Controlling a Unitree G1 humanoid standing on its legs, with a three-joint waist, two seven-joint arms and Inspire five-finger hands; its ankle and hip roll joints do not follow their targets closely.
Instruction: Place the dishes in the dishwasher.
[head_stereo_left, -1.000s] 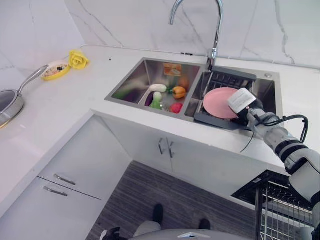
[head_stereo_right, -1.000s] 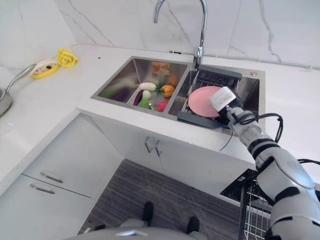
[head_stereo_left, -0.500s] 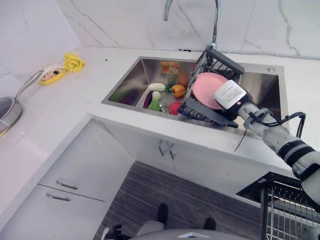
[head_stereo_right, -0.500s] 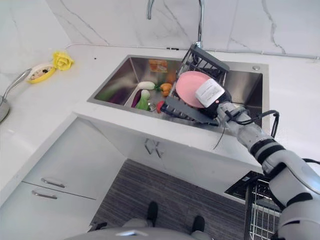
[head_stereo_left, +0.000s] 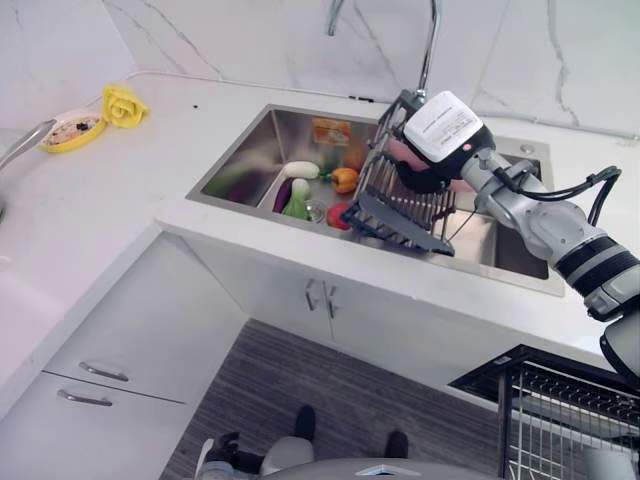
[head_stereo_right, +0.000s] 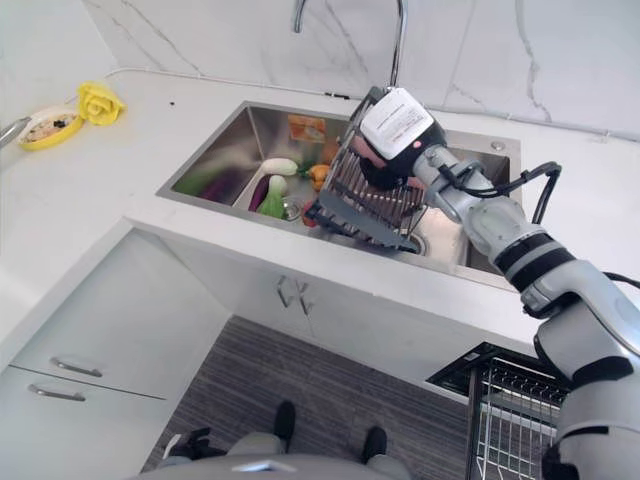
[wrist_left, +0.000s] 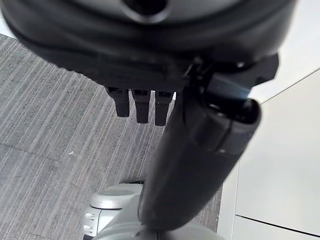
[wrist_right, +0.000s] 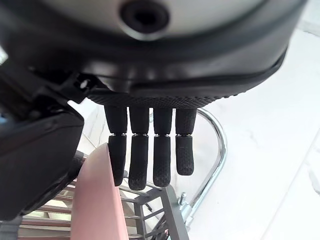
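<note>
My right hand (head_stereo_left: 432, 165) is over the right sink basin, its fingers (wrist_right: 150, 150) and thumb curled on the rim of a pink plate (wrist_right: 95, 200). The plate (head_stereo_left: 397, 153) stands in a dark wire dish rack (head_stereo_left: 395, 215). The rack rests in the basin, tilted steeply, its low edge hanging over the sink's front rim. A white cover on the hand's back hides most of the plate. My left hand (wrist_left: 140, 102) hangs low above the floor with relaxed fingers, holding nothing.
The left sink basin (head_stereo_left: 265, 145) holds toy vegetables (head_stereo_left: 320, 190). The faucet (head_stereo_left: 432, 45) rises just behind the rack. An open dishwasher basket (head_stereo_left: 570, 415) sits at the lower right. A yellow dish (head_stereo_left: 70, 130) and a yellow flower-shaped thing (head_stereo_left: 120, 103) lie on the far left counter.
The right hand has raised the plate, tipping the rack up and shifting it left. The camera has also shifted.
</note>
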